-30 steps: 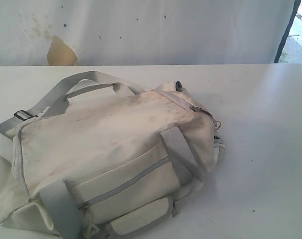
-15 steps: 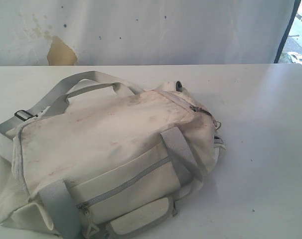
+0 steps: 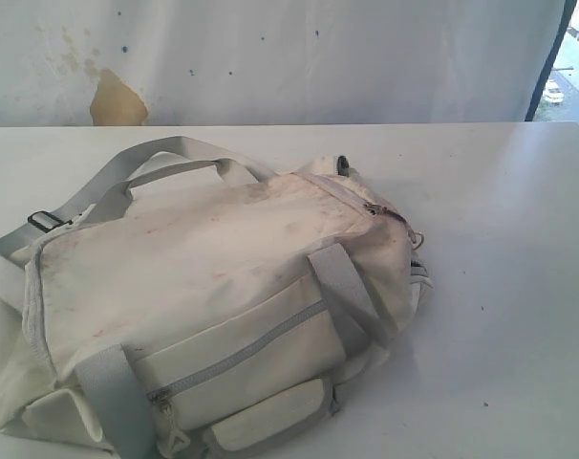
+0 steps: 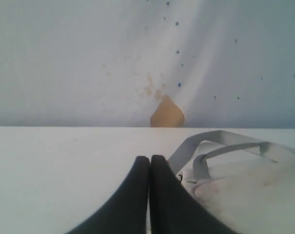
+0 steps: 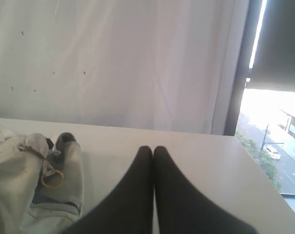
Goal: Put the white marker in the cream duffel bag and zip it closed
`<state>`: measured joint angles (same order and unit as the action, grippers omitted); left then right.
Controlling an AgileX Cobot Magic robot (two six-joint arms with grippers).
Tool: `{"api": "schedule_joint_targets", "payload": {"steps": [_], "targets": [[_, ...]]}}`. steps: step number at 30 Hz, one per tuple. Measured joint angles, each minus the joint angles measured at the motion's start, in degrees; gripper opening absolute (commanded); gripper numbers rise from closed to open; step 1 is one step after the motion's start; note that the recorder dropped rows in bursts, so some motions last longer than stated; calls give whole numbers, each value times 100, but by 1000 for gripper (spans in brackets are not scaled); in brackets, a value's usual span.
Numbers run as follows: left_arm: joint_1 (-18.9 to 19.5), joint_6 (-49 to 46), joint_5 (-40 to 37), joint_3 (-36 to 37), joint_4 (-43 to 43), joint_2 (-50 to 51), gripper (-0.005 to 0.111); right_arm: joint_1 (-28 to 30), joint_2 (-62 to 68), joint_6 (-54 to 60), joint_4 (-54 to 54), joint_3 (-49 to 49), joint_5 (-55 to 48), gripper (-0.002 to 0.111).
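In the exterior view, a soiled cream duffel bag (image 3: 203, 287) is seen lying on its side on a white surface (image 3: 500, 287), spread over the left half and close to the far edge. A grey handle (image 3: 146, 163) is looped out toward the far edge, a dark buckle (image 3: 46, 221) is fixed on the strap at the bag's left end, and a grey pocket zipper (image 3: 242, 354) is run slantwise across the front panel. A white wall (image 3: 366, 57) with a tan patch (image 3: 116, 100) is seen behind the far edge. In the left wrist view, the left jaws are shown as two dark fingers pressed together with nothing between them, held above the bare surface just beside the bag's handle end. In the right wrist view, the right jaws are likewise pressed tight and empty, near the bag's other end, where a small gold ring (image 5: 52, 179) is hung; a window (image 5: 269, 122) is seen beyond the surface's corner. Where the white marker lies cannot be told.
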<state>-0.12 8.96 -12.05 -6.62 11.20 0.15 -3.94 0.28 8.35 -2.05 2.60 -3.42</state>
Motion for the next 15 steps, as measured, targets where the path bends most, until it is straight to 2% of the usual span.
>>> {"api": "schedule_joint_targets", "payload": {"steps": [4,15], "targets": [[0,0,492,590,0,0,0,0,0,0,0,-220,153,0],[0,0,818,632,-158,0,0,0,0,0,0,-233,153,0]]}}
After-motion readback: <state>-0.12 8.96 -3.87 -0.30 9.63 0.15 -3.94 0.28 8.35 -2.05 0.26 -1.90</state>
